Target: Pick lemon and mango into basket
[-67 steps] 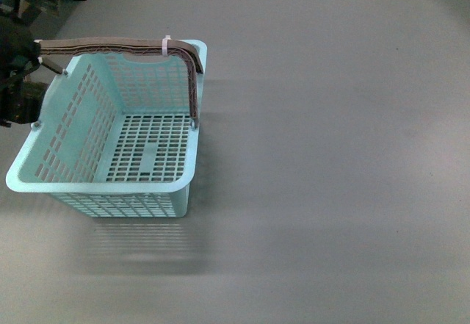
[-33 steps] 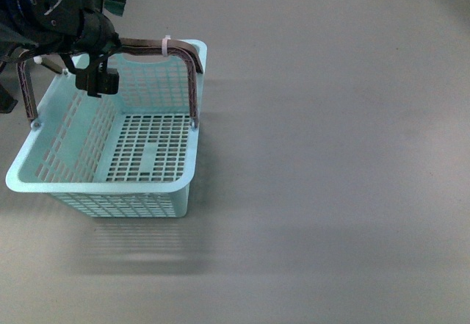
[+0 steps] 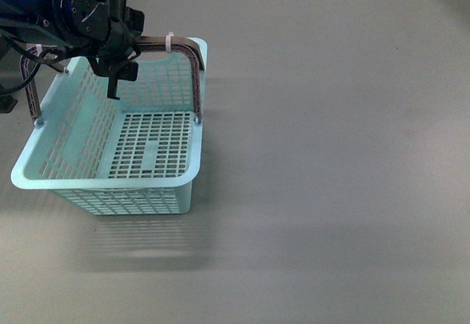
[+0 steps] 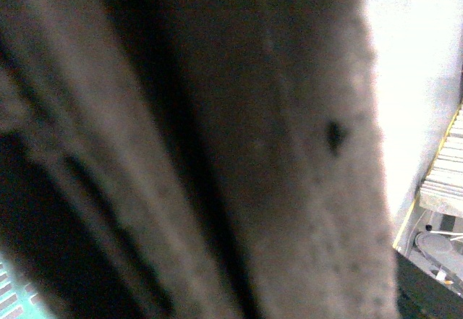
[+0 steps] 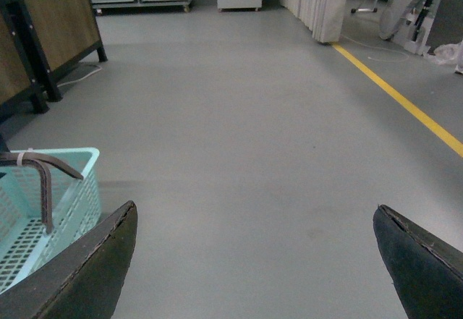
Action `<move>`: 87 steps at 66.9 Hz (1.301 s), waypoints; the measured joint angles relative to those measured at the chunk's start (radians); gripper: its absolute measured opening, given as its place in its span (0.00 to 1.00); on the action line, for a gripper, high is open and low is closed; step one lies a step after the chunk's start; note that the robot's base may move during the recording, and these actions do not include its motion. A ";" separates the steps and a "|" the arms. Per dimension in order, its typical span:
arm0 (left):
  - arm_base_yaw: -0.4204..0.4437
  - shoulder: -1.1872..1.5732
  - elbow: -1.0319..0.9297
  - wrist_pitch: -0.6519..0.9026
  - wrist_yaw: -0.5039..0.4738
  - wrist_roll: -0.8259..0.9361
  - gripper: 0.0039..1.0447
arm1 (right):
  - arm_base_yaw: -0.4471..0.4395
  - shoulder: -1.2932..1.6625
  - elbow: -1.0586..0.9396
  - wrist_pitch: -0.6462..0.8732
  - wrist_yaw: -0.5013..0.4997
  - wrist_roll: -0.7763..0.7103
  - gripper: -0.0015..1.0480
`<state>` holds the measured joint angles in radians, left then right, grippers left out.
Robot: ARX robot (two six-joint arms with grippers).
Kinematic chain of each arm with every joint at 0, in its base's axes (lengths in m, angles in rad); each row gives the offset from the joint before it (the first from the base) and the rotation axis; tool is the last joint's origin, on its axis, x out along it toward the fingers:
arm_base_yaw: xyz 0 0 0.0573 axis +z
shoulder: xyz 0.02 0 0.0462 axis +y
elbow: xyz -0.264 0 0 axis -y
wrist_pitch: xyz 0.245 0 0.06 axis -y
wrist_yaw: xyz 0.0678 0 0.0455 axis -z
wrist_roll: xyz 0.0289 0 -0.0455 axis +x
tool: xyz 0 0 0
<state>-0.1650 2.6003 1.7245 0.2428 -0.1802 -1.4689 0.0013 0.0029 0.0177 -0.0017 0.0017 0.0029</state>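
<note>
The left gripper [image 3: 119,74] hangs at the far left corner of the basket [image 3: 110,186], hard against its brown handle [image 3: 197,74], which fills the left wrist view as a blur; I judge it is there to steady or shift the basket, but I cannot tell whether its jaws are clenched or loose. The basket's lattice bottom is bare and neither mango nor lemon shows in any view, so both remain to be fetched. Rightward the grey floor [image 3: 330,155] runs open to the yellow line [image 5: 405,102]; the right gripper [image 5: 253,214] hovers close beside the basket, jaws spread wide and holding nothing
</note>
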 joint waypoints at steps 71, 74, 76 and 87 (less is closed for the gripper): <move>0.007 -1.289 -0.696 -0.283 -0.008 -0.029 0.14 | 0.000 0.000 0.000 0.000 0.000 0.000 0.92; 0.019 -1.348 -0.697 -0.314 -0.014 -0.028 0.14 | 0.000 0.000 0.000 0.000 0.000 0.000 0.92; 0.024 -1.382 -0.697 -0.335 -0.014 -0.026 0.14 | 0.000 0.000 0.000 0.000 0.000 0.000 0.92; 0.031 -1.427 -0.697 -0.374 0.001 0.000 0.14 | 0.000 0.000 0.000 0.000 0.000 0.000 0.92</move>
<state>-0.1341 1.1728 1.0279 -0.1314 -0.1791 -1.4689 0.0013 0.0029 0.0177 -0.0017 0.0017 0.0029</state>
